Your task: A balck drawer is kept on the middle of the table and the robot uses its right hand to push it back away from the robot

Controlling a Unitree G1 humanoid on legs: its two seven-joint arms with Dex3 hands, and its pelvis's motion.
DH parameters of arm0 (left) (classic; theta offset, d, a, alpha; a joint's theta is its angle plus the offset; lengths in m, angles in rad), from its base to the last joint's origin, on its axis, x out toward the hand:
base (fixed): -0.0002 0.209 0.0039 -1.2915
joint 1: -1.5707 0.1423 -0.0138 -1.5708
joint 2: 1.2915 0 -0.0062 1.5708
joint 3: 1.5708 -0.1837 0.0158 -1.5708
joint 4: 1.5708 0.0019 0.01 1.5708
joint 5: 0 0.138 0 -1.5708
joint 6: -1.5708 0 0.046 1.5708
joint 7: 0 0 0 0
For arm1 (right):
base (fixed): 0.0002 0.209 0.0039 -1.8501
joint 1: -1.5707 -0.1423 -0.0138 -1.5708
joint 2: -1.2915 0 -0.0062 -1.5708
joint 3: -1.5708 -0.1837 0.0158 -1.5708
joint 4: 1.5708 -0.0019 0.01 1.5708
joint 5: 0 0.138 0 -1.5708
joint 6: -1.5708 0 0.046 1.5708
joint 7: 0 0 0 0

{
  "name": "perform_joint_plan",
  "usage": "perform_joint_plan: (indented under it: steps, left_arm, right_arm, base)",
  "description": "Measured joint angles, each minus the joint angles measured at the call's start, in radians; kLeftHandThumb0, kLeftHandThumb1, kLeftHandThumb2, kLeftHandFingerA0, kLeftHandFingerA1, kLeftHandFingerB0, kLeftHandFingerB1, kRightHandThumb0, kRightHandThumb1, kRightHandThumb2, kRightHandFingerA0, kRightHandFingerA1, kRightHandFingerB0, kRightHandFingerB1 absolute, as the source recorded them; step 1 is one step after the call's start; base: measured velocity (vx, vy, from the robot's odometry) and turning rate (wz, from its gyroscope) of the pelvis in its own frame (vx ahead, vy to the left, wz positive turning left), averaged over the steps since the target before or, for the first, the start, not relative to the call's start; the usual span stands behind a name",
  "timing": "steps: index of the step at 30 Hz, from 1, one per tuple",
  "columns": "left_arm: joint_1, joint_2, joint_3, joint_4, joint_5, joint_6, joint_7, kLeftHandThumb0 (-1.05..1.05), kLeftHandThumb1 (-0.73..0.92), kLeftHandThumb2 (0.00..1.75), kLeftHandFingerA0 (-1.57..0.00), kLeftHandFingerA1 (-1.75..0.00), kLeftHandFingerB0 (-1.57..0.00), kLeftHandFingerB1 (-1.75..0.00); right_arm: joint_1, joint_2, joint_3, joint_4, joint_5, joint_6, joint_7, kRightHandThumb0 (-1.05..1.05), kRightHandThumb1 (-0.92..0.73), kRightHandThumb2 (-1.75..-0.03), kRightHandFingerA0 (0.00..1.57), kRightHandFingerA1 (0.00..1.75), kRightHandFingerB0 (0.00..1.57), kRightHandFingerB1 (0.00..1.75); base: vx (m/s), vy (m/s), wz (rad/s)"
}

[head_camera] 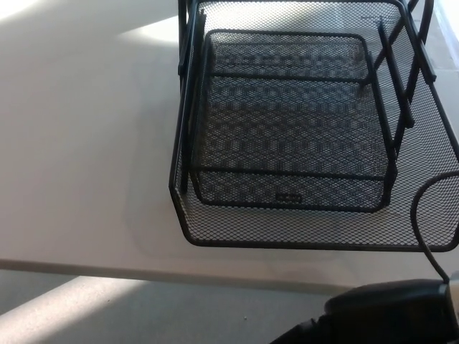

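**op:** Drawer (287,136) check from my remote seat. It's the black wire mesh one, sitting on the white table (79,143), over toward the right side of my head view and running off the top edge. Its front lip sits near the table's front edge, not hanging over it. There's a lower mesh tray with a taller frame over it, and a little label on the front rail of the inner tray that I can't read. Sunlight patches fall on the table's top left and on the grey carpet (107,308) below.

**reply:** Where's the arm? Is it on the drawer?

**op:** Right arm (387,315) is poking in at the bottom right corner, just a dark rounded bulk below the table edge, apart from the drawer. A thin black cable (417,229) loops up from it across the drawer's front right corner. I can't make out the fingers at all, so open or closed, I can't tell. Left hand doesn't show anywhere.
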Motion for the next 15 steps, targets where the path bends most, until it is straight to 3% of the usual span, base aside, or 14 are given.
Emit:
perform_joint_plan:
  steps: [15]
  left_arm:
    - [-0.001, 0.000, 0.000, 0.002, 0.001, -0.001, -0.003, -0.55, 0.72, 0.62, -0.48, -0.38, -0.30, -0.32]
  right_arm:
    - [-0.164, 0.037, 0.040, 0.160, -0.001, 0.015, 0.051, -0.56, -0.79, -0.65, 0.41, 0.37, 0.30, 0.32]
  base:
    - [0.00, 0.000, 0.00]
